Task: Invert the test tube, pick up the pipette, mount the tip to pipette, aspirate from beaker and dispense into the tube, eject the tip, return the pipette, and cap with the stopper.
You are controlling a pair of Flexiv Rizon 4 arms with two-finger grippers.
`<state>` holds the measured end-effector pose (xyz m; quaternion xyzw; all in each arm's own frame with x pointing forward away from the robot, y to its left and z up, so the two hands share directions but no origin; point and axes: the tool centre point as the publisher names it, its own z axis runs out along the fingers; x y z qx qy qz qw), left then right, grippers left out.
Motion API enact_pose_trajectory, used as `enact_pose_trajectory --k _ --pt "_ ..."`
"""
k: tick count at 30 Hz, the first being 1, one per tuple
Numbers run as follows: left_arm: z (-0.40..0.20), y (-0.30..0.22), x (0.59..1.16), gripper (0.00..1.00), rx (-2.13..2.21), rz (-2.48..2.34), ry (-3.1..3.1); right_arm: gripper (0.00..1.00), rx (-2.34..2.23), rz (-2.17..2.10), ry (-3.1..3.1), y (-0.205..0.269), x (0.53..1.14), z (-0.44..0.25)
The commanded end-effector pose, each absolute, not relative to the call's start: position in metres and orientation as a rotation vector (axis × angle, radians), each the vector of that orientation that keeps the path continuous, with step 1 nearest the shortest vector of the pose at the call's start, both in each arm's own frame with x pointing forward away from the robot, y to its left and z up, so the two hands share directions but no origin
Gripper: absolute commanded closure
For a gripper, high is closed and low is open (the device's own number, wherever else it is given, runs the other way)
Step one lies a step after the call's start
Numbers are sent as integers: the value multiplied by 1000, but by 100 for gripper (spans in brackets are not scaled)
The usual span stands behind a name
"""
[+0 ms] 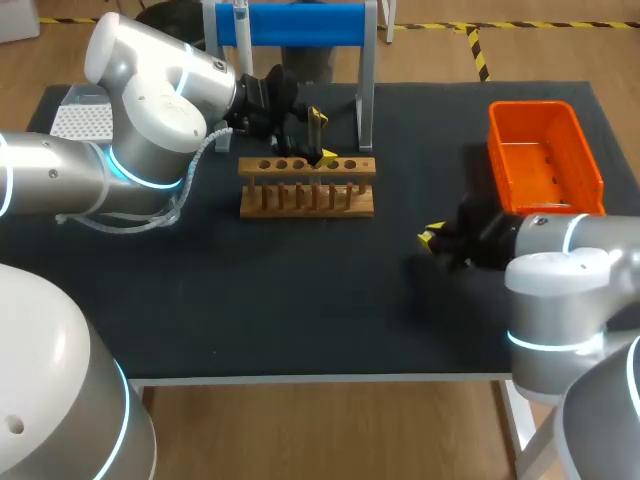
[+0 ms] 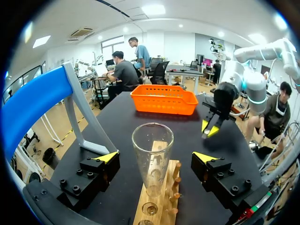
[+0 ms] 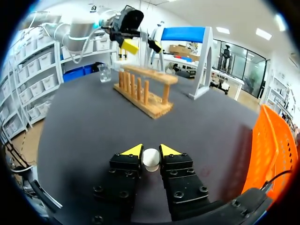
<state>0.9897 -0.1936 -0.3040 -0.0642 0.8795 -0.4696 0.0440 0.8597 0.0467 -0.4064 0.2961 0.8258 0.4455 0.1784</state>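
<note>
A clear test tube (image 2: 152, 157) stands upright, mouth up, in the wooden rack (image 2: 157, 201) (image 1: 307, 185). My left gripper (image 2: 155, 156) (image 1: 318, 135) hangs open over the rack with the tube between its fingers, neither fingertip touching the glass. Over the table at the right, my right gripper (image 3: 151, 151) (image 1: 432, 238) is shut on a small white stopper (image 3: 151, 158), which is held off the black mat. A small glass beaker (image 3: 104, 72) sits beyond the rack's far end. The pipette (image 1: 240, 20) hangs on the blue stand (image 1: 300, 25).
An orange bin (image 1: 545, 155) (image 3: 272, 145) sits at the back right, close beside my right arm. A white tip box (image 1: 80, 120) is at the back left behind my left arm. The stand's grey legs (image 1: 366, 100) rise just behind the rack.
</note>
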Motion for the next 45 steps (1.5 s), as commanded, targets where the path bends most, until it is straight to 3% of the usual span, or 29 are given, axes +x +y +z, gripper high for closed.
enact_pose_trajectory --k 1,21,45 --pt "-304 -194 990 0 -196 -1436 2688 100 796 1302 2394 31 857 -370" --pt "-304 -194 990 0 -196 -1436 2688 100 251 1503 2545 55 849 -218" --pt "-304 -194 990 0 -196 -1436 2688 100 63 1470 2633 131 880 -176"
